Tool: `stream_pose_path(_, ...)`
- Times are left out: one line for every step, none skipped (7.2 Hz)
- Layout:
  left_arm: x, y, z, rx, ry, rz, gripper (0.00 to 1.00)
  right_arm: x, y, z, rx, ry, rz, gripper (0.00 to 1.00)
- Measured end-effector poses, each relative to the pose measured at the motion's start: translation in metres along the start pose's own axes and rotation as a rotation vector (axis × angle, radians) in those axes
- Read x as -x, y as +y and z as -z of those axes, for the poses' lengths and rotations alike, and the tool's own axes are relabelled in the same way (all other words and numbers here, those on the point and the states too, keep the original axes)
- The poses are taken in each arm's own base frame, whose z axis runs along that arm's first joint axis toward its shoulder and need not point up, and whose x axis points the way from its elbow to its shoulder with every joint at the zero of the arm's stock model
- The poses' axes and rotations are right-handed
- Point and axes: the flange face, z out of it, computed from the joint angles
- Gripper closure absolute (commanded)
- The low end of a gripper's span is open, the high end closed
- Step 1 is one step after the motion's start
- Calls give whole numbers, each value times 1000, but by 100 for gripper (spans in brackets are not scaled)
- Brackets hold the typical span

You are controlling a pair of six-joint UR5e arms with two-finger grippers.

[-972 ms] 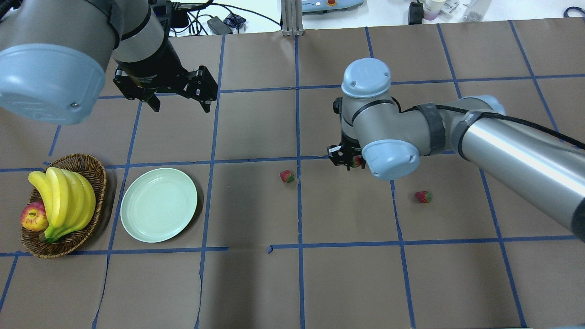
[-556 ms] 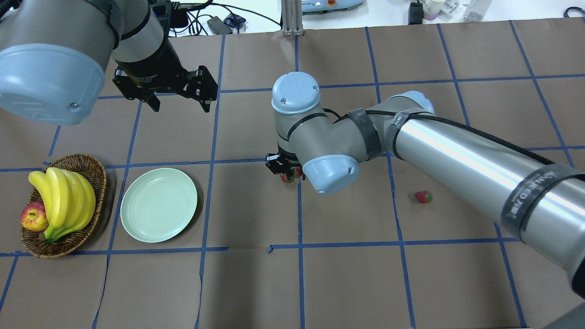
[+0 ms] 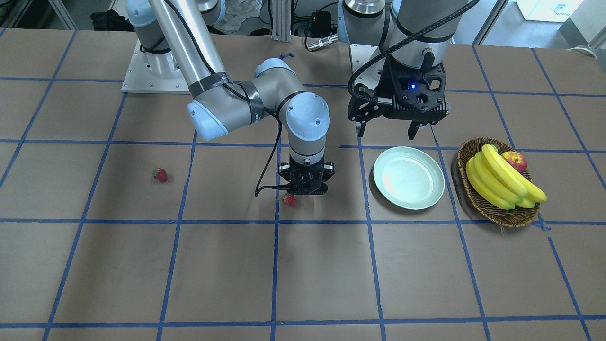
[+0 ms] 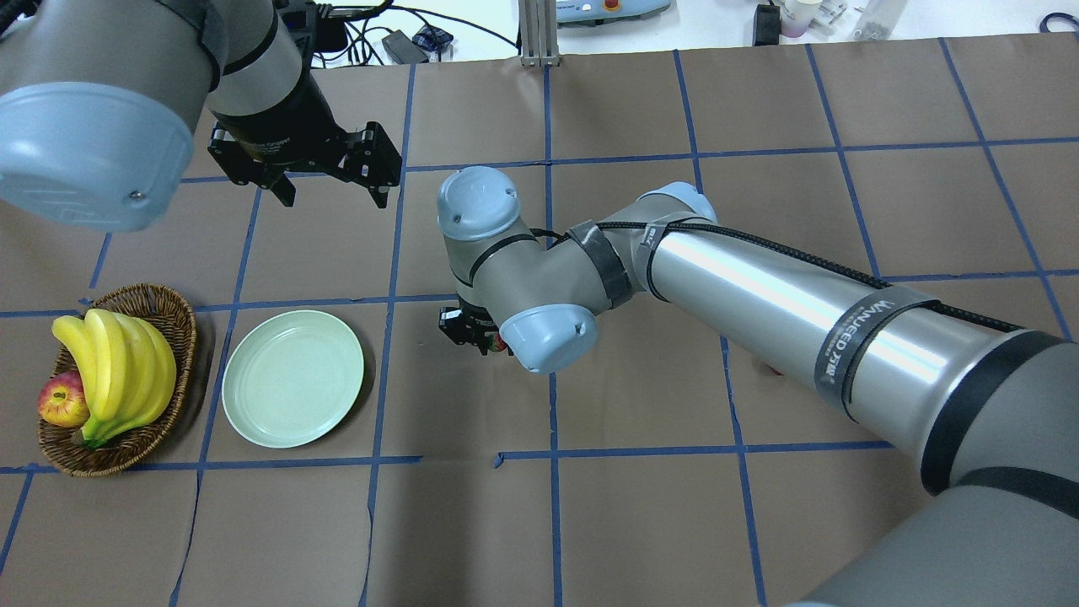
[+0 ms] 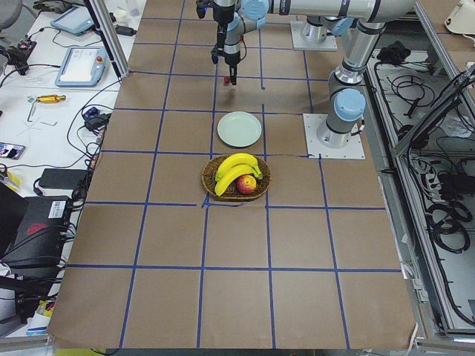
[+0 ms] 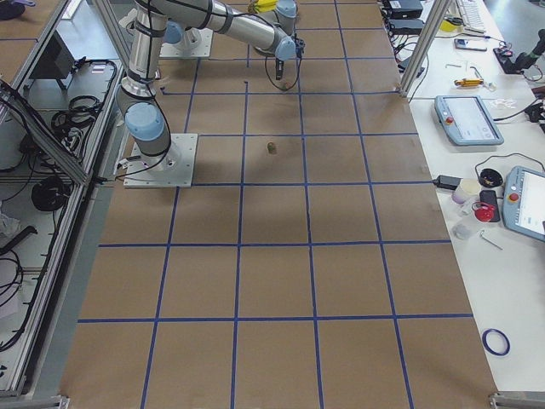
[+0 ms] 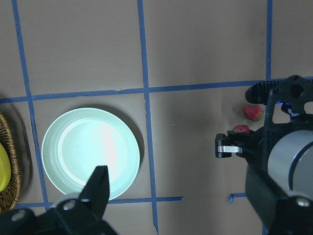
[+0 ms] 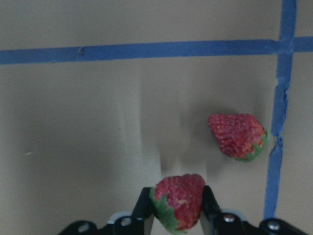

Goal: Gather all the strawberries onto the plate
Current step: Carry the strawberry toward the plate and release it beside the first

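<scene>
Carrying is the step in hand, as I judge it: the right gripper [image 4: 474,335] hangs low over the table [image 4: 641,523] with its fingers [image 8: 143,204] pinching the held strawberry [image 8: 178,200] by its flanks, the green cap turned toward the camera on that wrist. None of the three berries is in the plate [image 4: 292,378], so the task looks barely begun. In the overhead view the plate lies at about 9 o'clock from the right gripper, near but apart, with one blue tape line between them. The second strawberry [image 3: 289,200] lies loose on the table just beside the gripper, at about 1 o'clock from the held one in the right wrist view, next to a tape crossing. The third strawberry [image 3: 160,174] sits well apart, at 9 o'clock from the gripper in the front-facing view. The left gripper [image 4: 334,198] hovers at roughly 12 o'clock from the plate in the overhead view, its fingers spread and holding nothing. The next move, I think, calls for lowering the berry to the table about where it is, beside the second strawberry, then parting the fingers so the fruit does not roll. The basket [image 4: 181,324] at the plate's 9 o'clock should be left alone.
</scene>
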Motion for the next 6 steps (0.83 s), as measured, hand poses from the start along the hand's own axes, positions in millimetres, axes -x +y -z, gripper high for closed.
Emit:
stream_pose_path(0,0,0,0,0,1,0,2,-1,-6,10,-11,-1,81)
stream_pose_path(0,0,0,0,0,1,0,4,-1,-8,19,-32,-2,80)
stream_pose_path(0,0,-1,1,0,2,0,6,-1,-10,19,-46,-1,50)
stream_pose_path(0,0,-1,2,0,3,0,7,-2,-11,15,-54,0,0)
stream_pose_path(0,0,-1,1,0,3,0,8,-3,-10,7,-61,5,0)
stream_pose_path(0,0,0,1,0,2,0,8,-3,-7,-4,-67,14,0)
